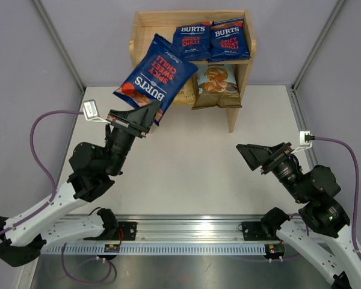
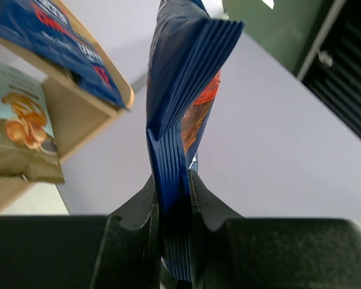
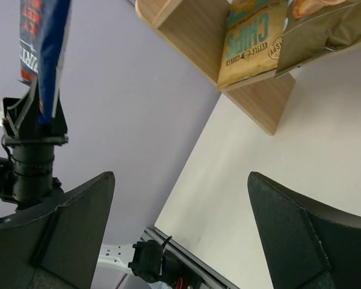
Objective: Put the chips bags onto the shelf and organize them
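My left gripper [image 1: 141, 117] is shut on the bottom seam of a dark-blue Burts bag [image 1: 156, 75] and holds it in the air, tilted toward the left front of the wooden shelf [image 1: 145, 24]. The left wrist view shows the jaws [image 2: 173, 192] pinching that bag [image 2: 180, 90]. Two more Burts bags [image 1: 191, 41] [image 1: 230, 39] lie on the top tier. The yellow bag [image 1: 186, 93] and the Cassava Chips bag [image 1: 215, 84] stand on the lower tier. My right gripper [image 1: 259, 158] is open and empty over the table's right side, and its wrist view [image 3: 180, 180] shows the yellow bag [image 3: 249, 42].
Grey walls with slanted metal posts [image 1: 60, 42] close in the white table [image 1: 192, 162] on the left, right and back. The shelf's right side panel [image 1: 233, 114] reaches down to the table. A rail [image 1: 186, 232] with both arm bases runs along the near edge.
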